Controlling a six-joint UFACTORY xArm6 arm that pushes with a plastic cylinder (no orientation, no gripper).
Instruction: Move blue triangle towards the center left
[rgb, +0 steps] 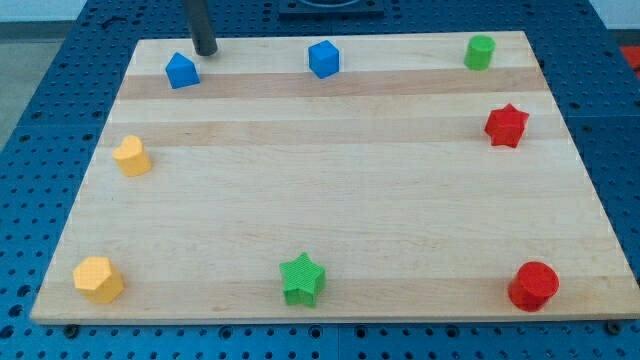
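Observation:
The blue triangle (181, 71) lies near the board's top left corner. My tip (206, 51) rests on the board just above and to the right of it, a small gap apart. A second blue block, a cube (324, 59), sits at the top middle. The dark rod rises out of the view's top.
A yellow block (132, 156) is at the left edge, a yellow hexagon (98, 279) at the bottom left. A green star (302, 279) is at the bottom middle, a red cylinder (533, 286) at the bottom right, a red star (506, 126) at the right, a green cylinder (480, 52) at the top right.

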